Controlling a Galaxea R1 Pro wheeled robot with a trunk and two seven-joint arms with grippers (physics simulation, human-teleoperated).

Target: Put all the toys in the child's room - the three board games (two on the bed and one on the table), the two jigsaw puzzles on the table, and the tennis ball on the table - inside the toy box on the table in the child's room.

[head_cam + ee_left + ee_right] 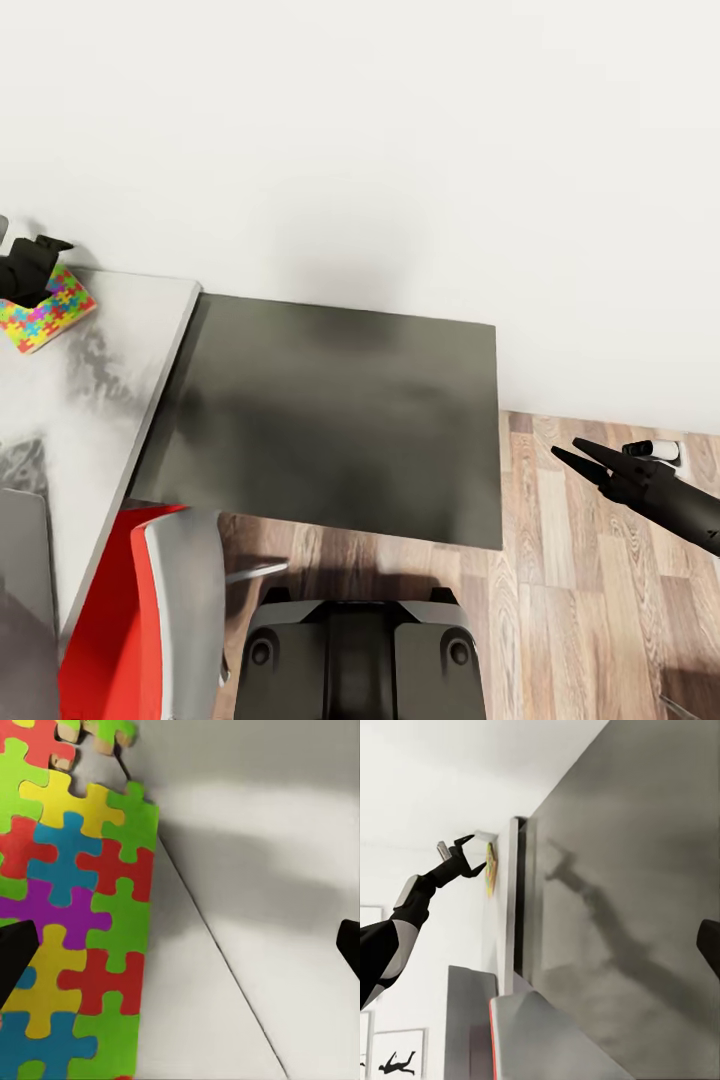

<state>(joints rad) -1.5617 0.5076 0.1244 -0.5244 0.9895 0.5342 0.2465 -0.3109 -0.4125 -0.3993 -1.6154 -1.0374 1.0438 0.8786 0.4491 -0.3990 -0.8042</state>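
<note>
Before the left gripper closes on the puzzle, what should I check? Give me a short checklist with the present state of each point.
1. Left gripper open: ok, in the left wrist view its fingertips stand wide apart.
2. Puzzle lies flat on the table: ok.
3. Puzzle between the fingers: not ok, in the left wrist view the puzzle sits to one side, with bare table in the middle.
4. Fingers low enough to grip: cannot tell.
5. Right gripper out of the way: ok, it hangs over the floor, nothing in it.
6. Toy box within reach: cannot tell.
</note>
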